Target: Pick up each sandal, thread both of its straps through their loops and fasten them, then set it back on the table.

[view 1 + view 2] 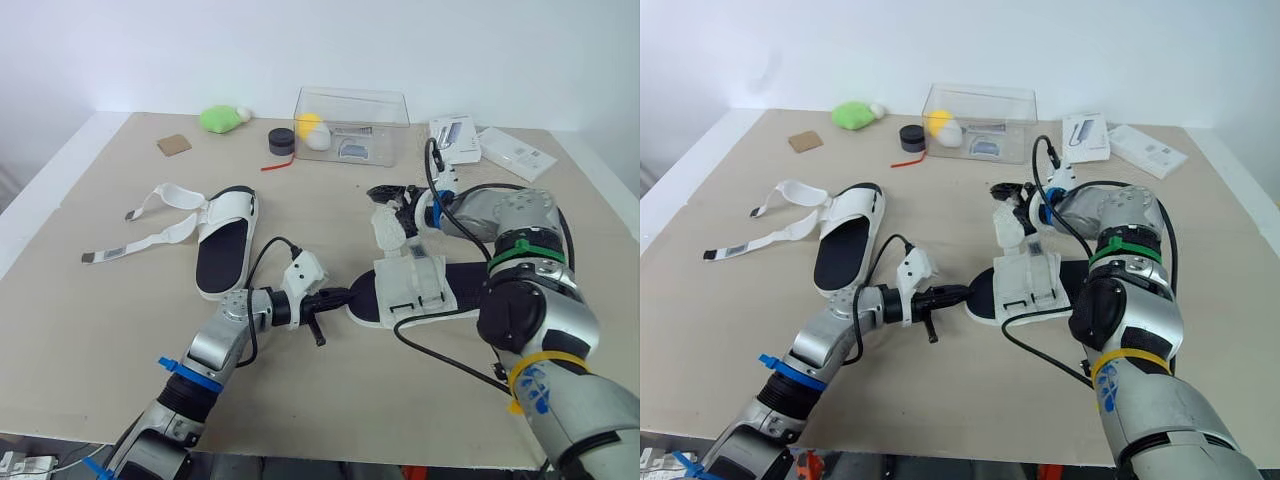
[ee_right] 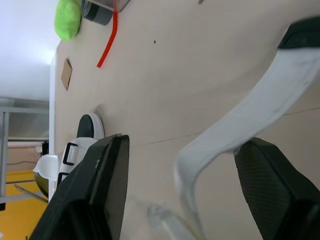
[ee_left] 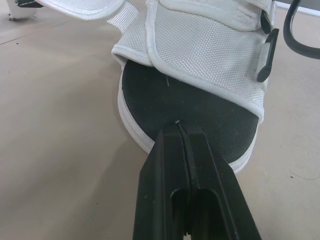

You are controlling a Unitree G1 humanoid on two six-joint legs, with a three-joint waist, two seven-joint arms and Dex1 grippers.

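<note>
There are two sandals on the worktop (image 1: 100, 330). The middle sandal (image 1: 415, 295) lies flat between the two arms. It has a black inside, a thick white sole and wide white straps. The left gripper (image 3: 178, 125) has its jaws shut together with nothing in them. Its tip sits at the round end of this sandal and looks to be pressing the sole down. The right gripper (image 2: 185, 142) is up by the loose strap (image 2: 260, 100). Its jaws are wide apart and the strap runs between them, but they do not pinch it. The other sandal (image 1: 225, 250) lies off to the robot's left, with both its long straps (image 1: 150, 215) spread open on the worktop. I think these sandals are light. The sole looks thick and a bit stiff, so it is a good place to hold the shoe steady. It may slide on the smooth top if pushed. The straps look soft and would flop if held in the middle. It seems best to pinch a strap close to its end, so the tip stays straight for the loop.
</note>
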